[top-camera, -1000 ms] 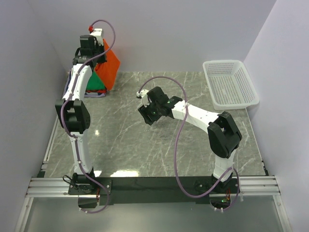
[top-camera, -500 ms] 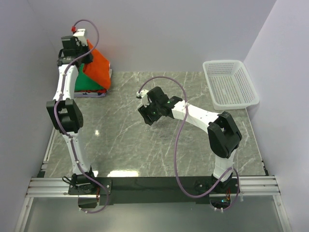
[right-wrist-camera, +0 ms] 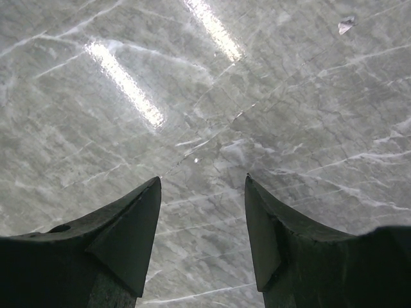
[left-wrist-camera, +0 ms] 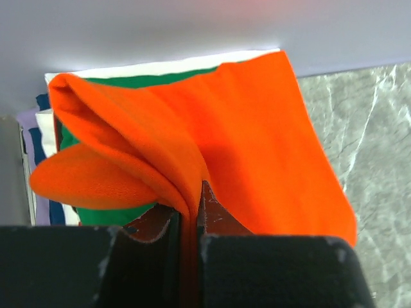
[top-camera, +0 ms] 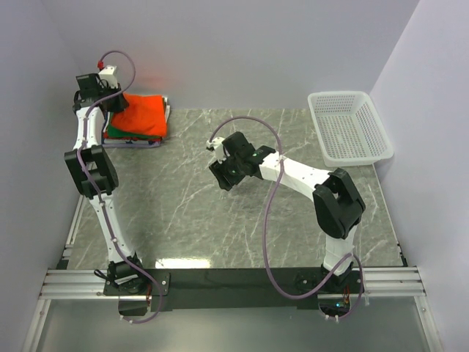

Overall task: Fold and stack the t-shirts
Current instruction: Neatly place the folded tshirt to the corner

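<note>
Left end effector (left-wrist-camera: 189,218), in the upper left of the top view, is clenched on a folded edge of the orange t-shirt (top-camera: 139,115). The shirt lies on top of the pile, over the green t-shirt (left-wrist-camera: 160,80), at the far left corner of the desk (top-camera: 220,227); from the pinch the cloth spreads toward the right of the frame, long axis roughly along the back wall. Right end effector (top-camera: 222,174) hangs released over the desk at frame centre, well apart from the pile, so the left arm is judged nearer and the release falls to it
</note>
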